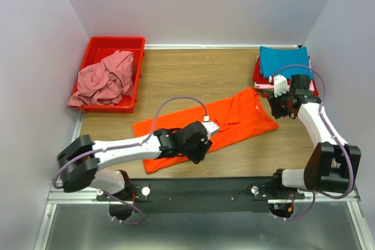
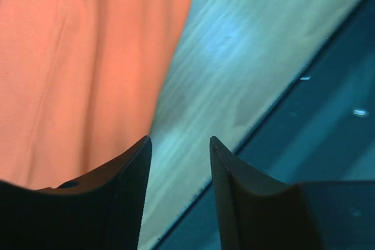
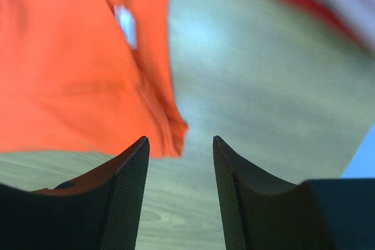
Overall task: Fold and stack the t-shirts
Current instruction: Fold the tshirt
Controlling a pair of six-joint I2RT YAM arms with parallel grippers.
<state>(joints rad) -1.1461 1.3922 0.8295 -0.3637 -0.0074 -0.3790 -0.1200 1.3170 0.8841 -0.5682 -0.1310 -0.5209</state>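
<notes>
Released and empty, the left end effector (image 2: 179, 143) and right end effector (image 3: 180, 141) face the limp, light orange shirt (image 1: 246, 116), best pinched at its edges just ahead.

Table (image 1: 199, 74) holds orange t-shirt (image 1: 246, 118), red bin (image 1: 117, 40), folded stack (image 1: 284, 61).

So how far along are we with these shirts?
Done: the teal shirt sits folded atop the stack, far right. In hand: the orange shirt lies stretched out in the middle, with the left gripper and right gripper open at its edges, holding nothing. Left: finishing that fold, then the pink shirt, crumpled in the bin.
</notes>
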